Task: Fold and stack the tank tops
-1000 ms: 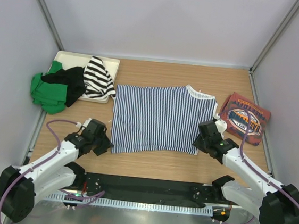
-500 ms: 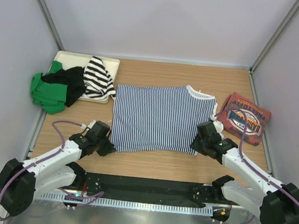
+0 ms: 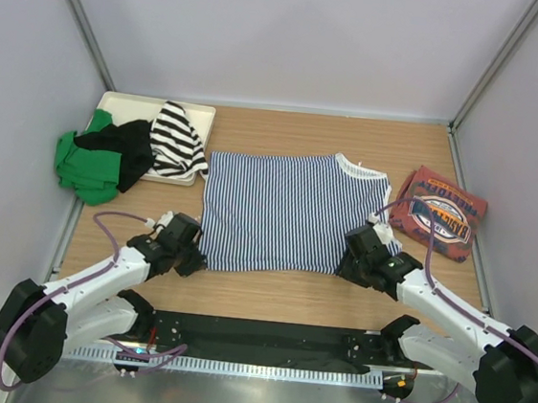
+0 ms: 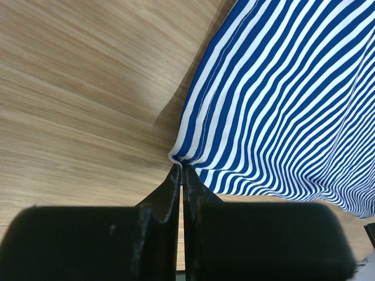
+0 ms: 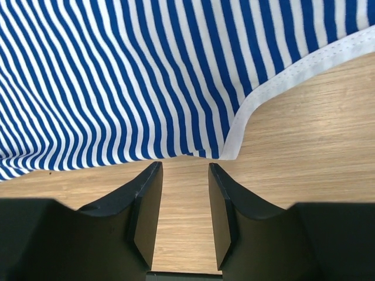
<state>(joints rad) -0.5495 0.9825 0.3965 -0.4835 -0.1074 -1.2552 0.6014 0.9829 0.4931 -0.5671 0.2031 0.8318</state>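
Note:
The navy-and-white striped tank top (image 3: 287, 213) lies spread flat in the middle of the table. My left gripper (image 3: 196, 254) is shut on its near left corner; the left wrist view shows the corner (image 4: 181, 159) pinched at the fingertips. My right gripper (image 3: 347, 264) is open at the near right corner, and in the right wrist view (image 5: 184, 167) the white-trimmed edge (image 5: 234, 140) lies just beyond the fingertips, not between them. The brick-red tank top (image 3: 438, 212) with its round logo lies folded at the right.
A white tray (image 3: 125, 105) stands at the back left, with a pile of green (image 3: 82, 167), black (image 3: 121, 147) and wide black-and-white striped (image 3: 177, 139) tops spilling over it. Grey walls close in the table on three sides.
Both grippers have moved inward to the near corners of the striped top. The left one has closed on its corner.

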